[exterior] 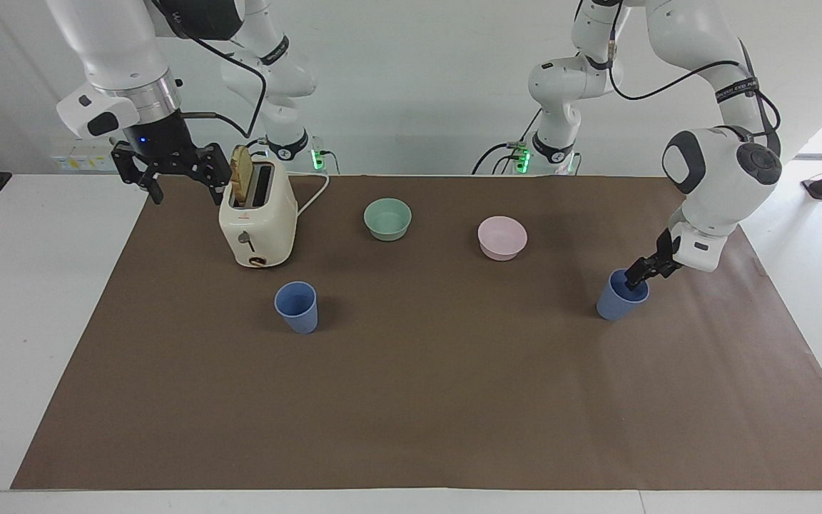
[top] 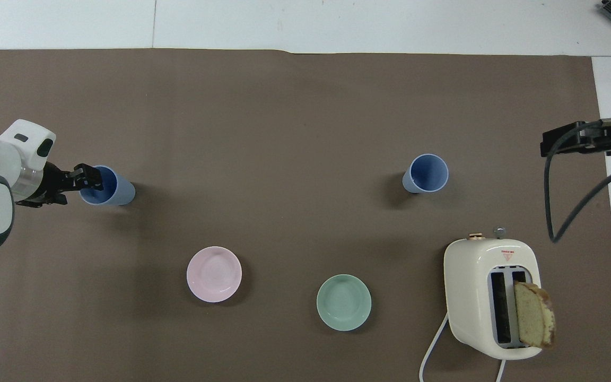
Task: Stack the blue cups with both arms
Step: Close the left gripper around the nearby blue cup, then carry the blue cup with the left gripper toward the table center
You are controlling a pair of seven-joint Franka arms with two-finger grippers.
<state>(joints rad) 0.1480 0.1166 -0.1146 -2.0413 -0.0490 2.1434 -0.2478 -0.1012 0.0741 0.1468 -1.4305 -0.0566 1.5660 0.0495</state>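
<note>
Two blue cups stand upright on the brown mat. One cup (exterior: 297, 308) (top: 426, 172) stands alone, farther from the robots than the toaster. The other cup (exterior: 616, 301) (top: 117, 188) is toward the left arm's end. My left gripper (exterior: 637, 275) (top: 87, 178) is down at this cup's rim, its tip at the cup's mouth on the side toward the table's end. My right gripper (exterior: 186, 187) (top: 570, 140) is open and empty, held in the air over the mat's edge beside the toaster, and waits.
A cream toaster (exterior: 257, 221) (top: 488, 297) with a slice of bread in one slot stands toward the right arm's end. A mint-green bowl (exterior: 387, 218) (top: 343, 302) and a pink bowl (exterior: 501, 237) (top: 214, 274) sit nearer the robots than the cups.
</note>
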